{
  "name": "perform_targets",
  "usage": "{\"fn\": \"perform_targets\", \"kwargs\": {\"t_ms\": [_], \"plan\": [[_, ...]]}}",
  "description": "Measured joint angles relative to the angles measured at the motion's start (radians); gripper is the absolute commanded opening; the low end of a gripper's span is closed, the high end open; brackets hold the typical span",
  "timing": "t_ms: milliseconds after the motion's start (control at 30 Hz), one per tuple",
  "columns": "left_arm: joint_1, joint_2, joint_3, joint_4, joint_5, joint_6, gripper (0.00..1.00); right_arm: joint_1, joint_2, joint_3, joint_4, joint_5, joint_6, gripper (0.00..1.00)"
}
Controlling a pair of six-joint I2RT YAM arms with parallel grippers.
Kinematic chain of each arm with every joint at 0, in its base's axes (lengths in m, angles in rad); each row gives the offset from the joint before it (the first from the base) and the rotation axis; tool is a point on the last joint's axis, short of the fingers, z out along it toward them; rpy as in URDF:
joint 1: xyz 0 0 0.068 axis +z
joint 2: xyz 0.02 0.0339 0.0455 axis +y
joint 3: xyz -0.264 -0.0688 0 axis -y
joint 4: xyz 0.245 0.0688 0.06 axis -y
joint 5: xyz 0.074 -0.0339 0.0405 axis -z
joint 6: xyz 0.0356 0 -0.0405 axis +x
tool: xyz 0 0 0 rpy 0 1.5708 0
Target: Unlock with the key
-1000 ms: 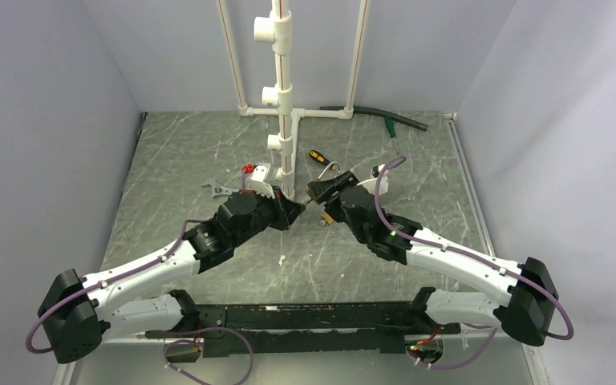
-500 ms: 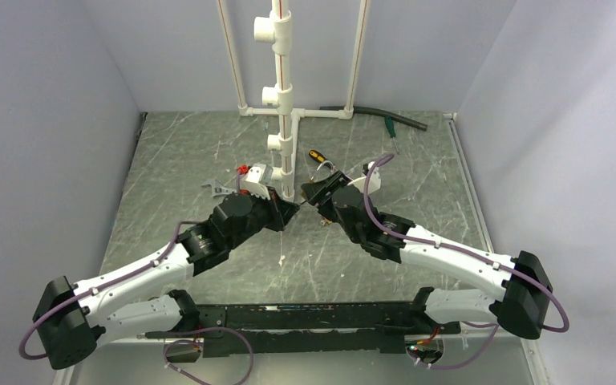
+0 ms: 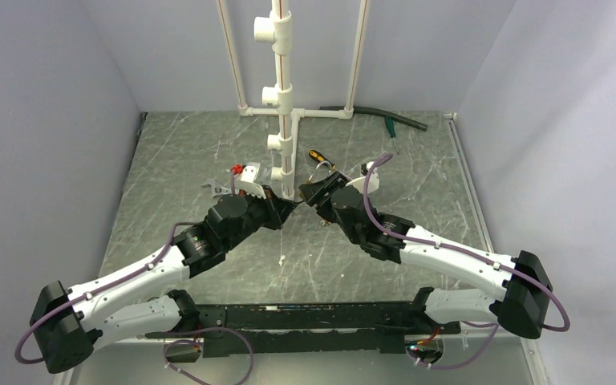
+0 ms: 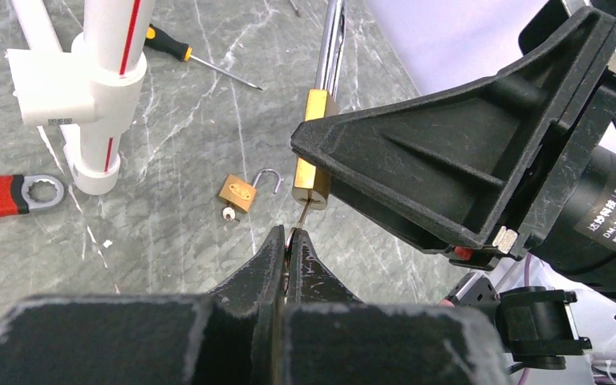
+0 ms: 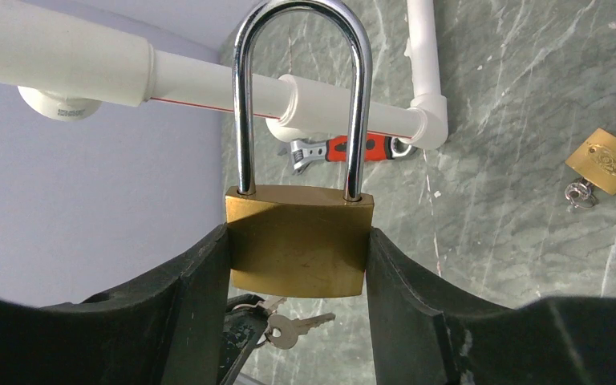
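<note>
Pinching the key (image 4: 304, 213) at its near end, the left fingers (image 4: 269, 258) are pressed together, with only the thin blade showing past their tips. The blade slants up to the bottom face of the big padlock (image 5: 298, 250) and its tip meets the brass there; how far in it sits cannot be told. The right fingers (image 5: 200, 298) are spread about half way and clamp that padlock's body by its two side edges, holding it above the desk (image 3: 184, 152). Its steel shackle (image 5: 245, 104) stands out beyond the fingers with both legs seated in the body. From above, both arms reach inward and their tips meet just in front of the foot of the white pipe (image 3: 282, 96) in the middle of the desk. A small padlock (image 4: 238, 193) lies flat on the desk below the held one, its shackle swung open. A red-handled wrench (image 4: 0, 195) lies left of the pipe's foot, and a screwdriver (image 4: 168, 44) lies farther back, on the pipe's right. A dark hose (image 3: 385, 119) lies along the back wall
</note>
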Motion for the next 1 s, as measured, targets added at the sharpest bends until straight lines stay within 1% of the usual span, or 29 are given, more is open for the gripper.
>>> {"fn": "perform_targets", "kwargs": {"t_ms": [100,233,767,1000], "plan": [[0.0,0.0,-0.008,0.016,-0.001,0.0,0.0,0.0,0.0,0.001,-0.005,0.002,0.013,0.0],[0.0,0.0,-0.025,0.043,0.0,-0.003,0.0,0.0,0.006,0.024,-0.058,0.011,0.062,0.0],[-0.001,-0.009,-0.087,0.209,-0.019,-0.029,0.0,0.0,0.006,0.093,-0.158,0.056,0.222,0.0],[-0.001,-0.013,-0.135,0.324,-0.024,-0.035,0.0,0.0,0.012,0.135,-0.217,0.063,0.291,0.0]]}}
